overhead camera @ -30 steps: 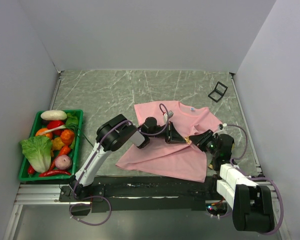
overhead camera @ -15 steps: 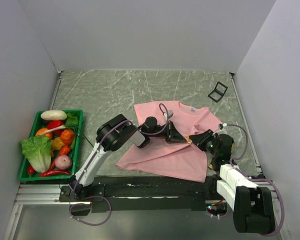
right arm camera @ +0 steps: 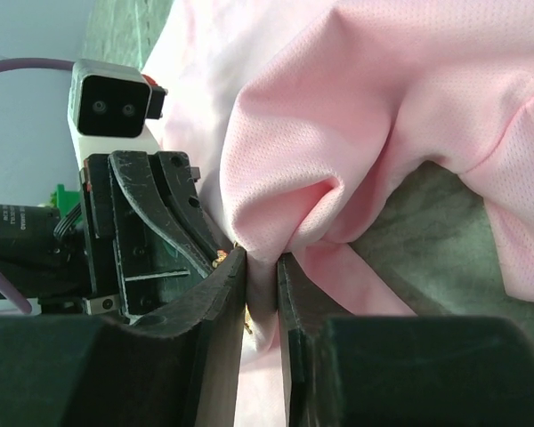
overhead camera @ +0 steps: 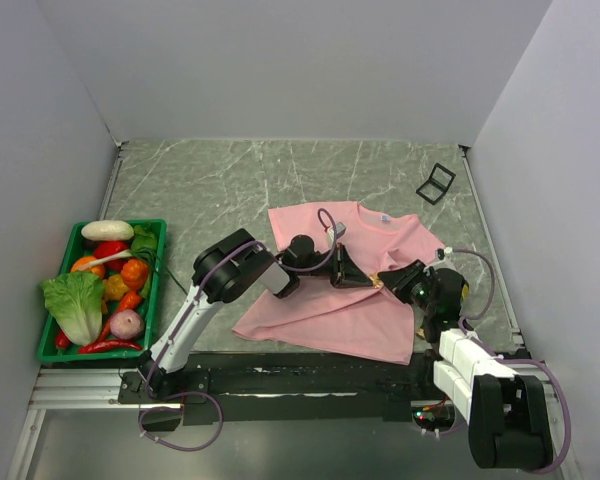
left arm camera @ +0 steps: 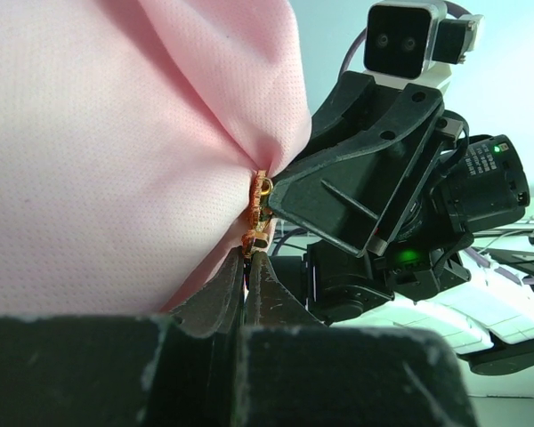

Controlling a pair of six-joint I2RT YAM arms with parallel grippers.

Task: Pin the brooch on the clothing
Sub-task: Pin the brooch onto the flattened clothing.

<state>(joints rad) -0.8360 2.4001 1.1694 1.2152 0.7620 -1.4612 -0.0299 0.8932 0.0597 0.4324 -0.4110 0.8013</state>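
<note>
Brooch [left arm camera: 259, 213] at left gripper's [left arm camera: 249, 258] tips

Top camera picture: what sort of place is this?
Probably a robot lab test booth, not a home: plain grey walls box in a stone-patterned table, a left arm and right arm are bolted at its near edge, and a green basket holds vegetables.

Black-and-white arms [overhead camera: 180, 335] trail seemingly purple cables [right arm camera: 18, 64].
</note>
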